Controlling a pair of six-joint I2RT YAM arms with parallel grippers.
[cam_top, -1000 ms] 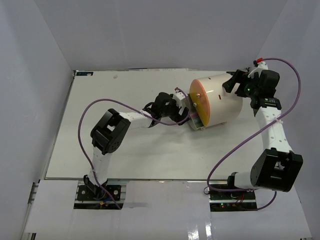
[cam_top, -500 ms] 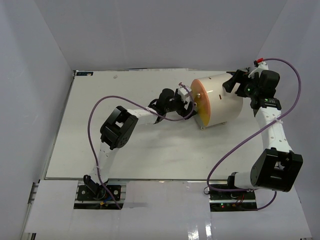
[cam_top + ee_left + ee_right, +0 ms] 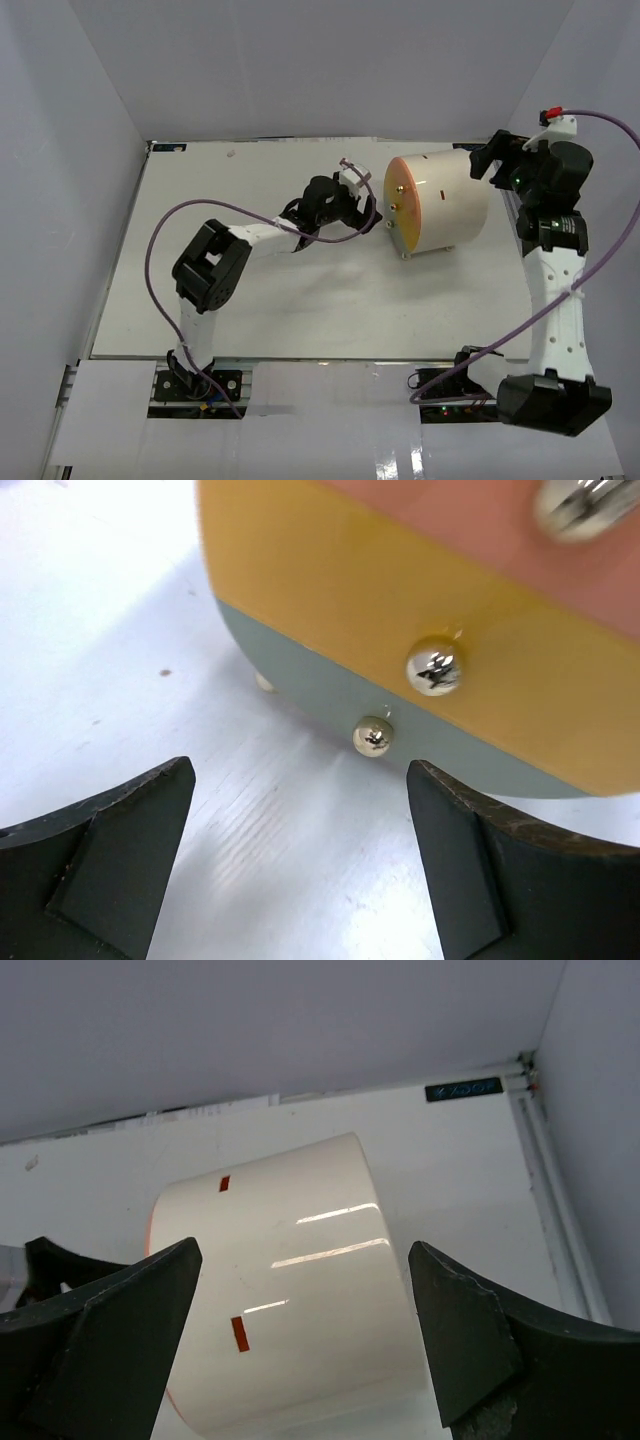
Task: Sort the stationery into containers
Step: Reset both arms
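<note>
Left gripper: jaws wide apart, nothing in them, backing away from drum's face, not touching.

Drum: on its side, far right of surface, orange face pointing left. Looks rigid with a glossy wall, too fat to pinch, probably slippery. Best hold imo: small shiny knobs. They're round, so squeeze square-on.

Right gripper: also spread open and empty, hanging off drum's right end.

No pens in sight.

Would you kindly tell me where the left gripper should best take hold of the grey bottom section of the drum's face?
I would take its small metal knob, coming straight at the face with the open left gripper. The drum lies on its side, flat face toward that arm, and only the knob stands proud for the jaws to close on.
</note>
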